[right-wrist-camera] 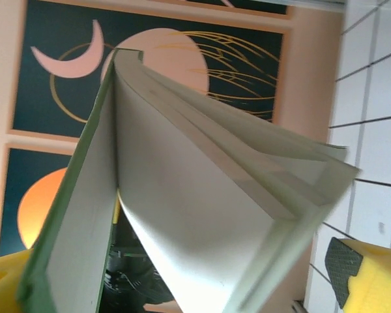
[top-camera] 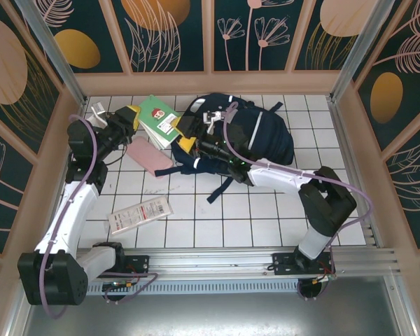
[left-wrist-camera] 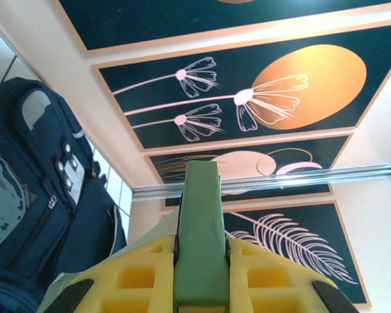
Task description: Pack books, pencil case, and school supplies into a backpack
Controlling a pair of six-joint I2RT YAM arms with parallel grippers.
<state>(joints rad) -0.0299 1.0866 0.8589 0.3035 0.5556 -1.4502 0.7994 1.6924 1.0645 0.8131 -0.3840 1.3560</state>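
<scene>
Yellow foam-padded left end effector (left-wrist-camera: 200, 274) pinches a thin green paperback (left-wrist-camera: 200, 215).

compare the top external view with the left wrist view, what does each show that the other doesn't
Top external: the pink pencil case and whitish packet lying on the tiled table, plus the right arm. Left wrist: the green book edge-on, clamped between the yellow jaws of the left gripper. Both: that book and the navy backpack.

Book (left-wrist-camera: 197, 241) betw. the yellow pads (left-wrist-camera: 137, 277): green spine. Backpack (top-camera: 273, 136) beside them: navy w/ white stripes. Table (top-camera: 266, 210) tiles white.
</scene>
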